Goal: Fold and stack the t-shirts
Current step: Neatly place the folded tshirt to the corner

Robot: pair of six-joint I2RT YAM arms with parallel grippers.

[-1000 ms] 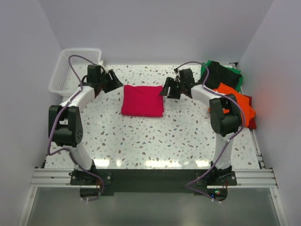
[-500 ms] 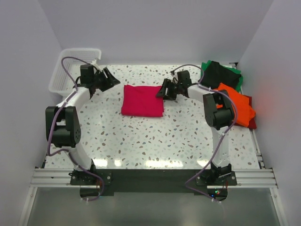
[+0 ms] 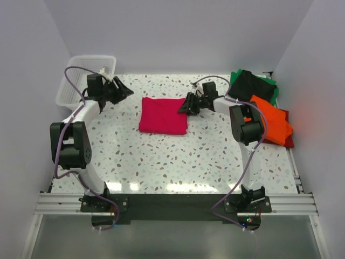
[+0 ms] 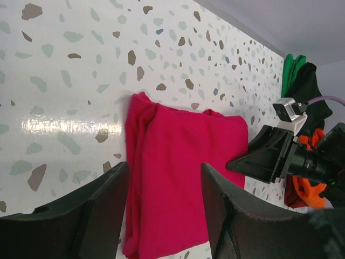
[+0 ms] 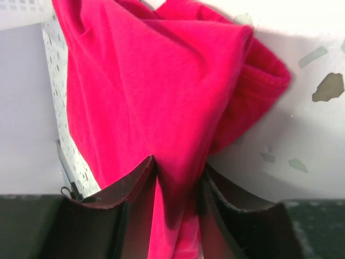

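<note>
A folded crimson-pink t-shirt [image 3: 163, 115] lies flat on the middle of the table. It also shows in the left wrist view [image 4: 183, 178] and the right wrist view [image 5: 151, 81]. My right gripper [image 3: 183, 108] is at the shirt's upper right edge. In the right wrist view it [image 5: 178, 172] is closed on a fold of the pink cloth. My left gripper [image 3: 123, 89] is open and empty, off to the left of the shirt and apart from it; its wrist view [image 4: 164, 167] looks across the shirt. Black and green shirts [image 3: 253, 85], an orange one [image 3: 272, 121] and a dark red one [image 3: 288, 141] lie at the right.
A white mesh basket [image 3: 73, 81] stands at the back left corner, just behind my left arm. White walls close the table on the left, back and right. The speckled tabletop [image 3: 178, 156] stretches in front of the pink shirt.
My left gripper has drawn back to the left, toward the basket. My right gripper has moved left onto the pink shirt's right edge. The shirt has stayed in place.
</note>
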